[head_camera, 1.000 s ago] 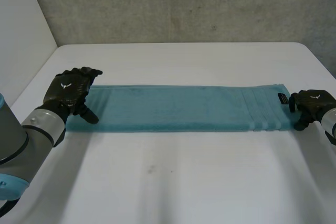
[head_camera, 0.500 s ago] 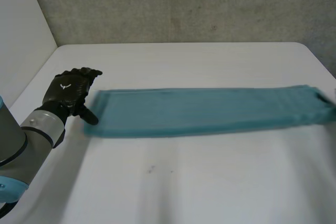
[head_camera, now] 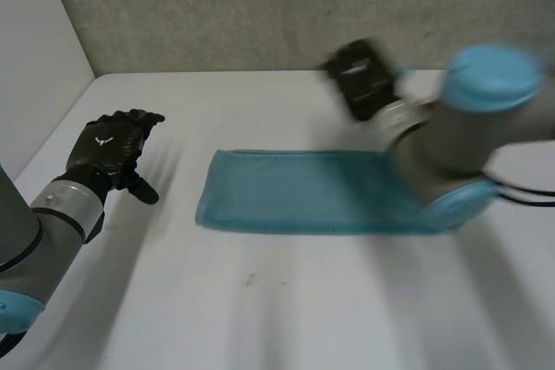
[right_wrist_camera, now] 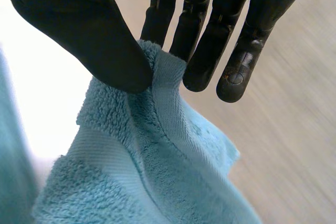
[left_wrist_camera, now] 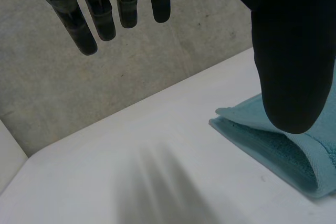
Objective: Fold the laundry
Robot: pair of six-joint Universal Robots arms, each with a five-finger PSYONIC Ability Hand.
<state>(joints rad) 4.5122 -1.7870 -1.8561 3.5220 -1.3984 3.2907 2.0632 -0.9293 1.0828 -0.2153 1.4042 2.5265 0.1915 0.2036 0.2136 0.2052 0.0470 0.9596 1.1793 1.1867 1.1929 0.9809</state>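
Observation:
A teal towel (head_camera: 295,192) lies as a long strip across the middle of the white table (head_camera: 260,301). My right hand (head_camera: 360,80) is raised above the towel's far side, its arm crossing over the strip's right part. In the right wrist view the thumb (right_wrist_camera: 89,30) and fingers pinch a hemmed end of the towel (right_wrist_camera: 147,171), which hangs down from them. My left hand (head_camera: 108,149) rests open to the left of the towel, apart from it. From the left wrist, the towel's near end (left_wrist_camera: 283,140) shows two layers beyond the thumb (left_wrist_camera: 294,51).
A grey concrete wall (head_camera: 286,6) runs behind the table and a white panel (head_camera: 35,49) stands at its left. The right arm's blue-capped elbow (head_camera: 490,75) hangs over the table's right side.
The right hand closed on the towel's right end, then swung it up and leftward over the strip. The towel slid right, away from the left hand, which stayed put and open.

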